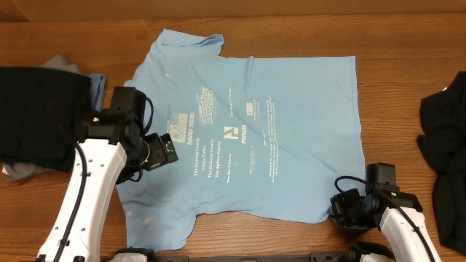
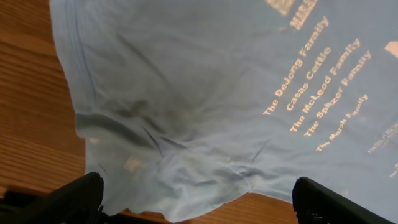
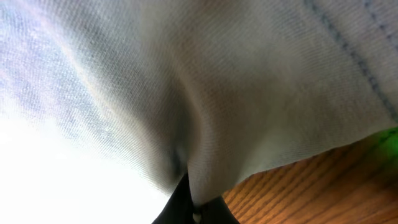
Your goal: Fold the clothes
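A brown, plank-grained wooden bench (image 1: 408, 44) fills the overhead view. A light sky-blue cotton T-shirt (image 1: 306, 80) lies spread nearly flat across its middle, collar toward the left edge, laid out wide so its edges can be taken up for folding. A dark heap of black and grey-blue clothes (image 1: 36, 116) sits at the bench's left edge and a crumpled black garment (image 1: 448, 145) at its right, both well apart from the work area, seemingly awaiting their turn.

The left end effector (image 1: 166, 150) hovers over the shirt's left side near the sleeve, its dark fingers (image 2: 74, 199) spread wide with nothing between them, apparently lining up a grasp. The right end effector (image 1: 341, 209) is pinched tight on the shirt's near right corner, the soft knit gathering into a fold at the fingers.

Pale lettering (image 1: 211, 156) lists family names in slanted rows down the cloth. A double-stitched hem (image 3: 354, 56) runs along the gripped edge. The fabric is thin, matte and faintly creased.
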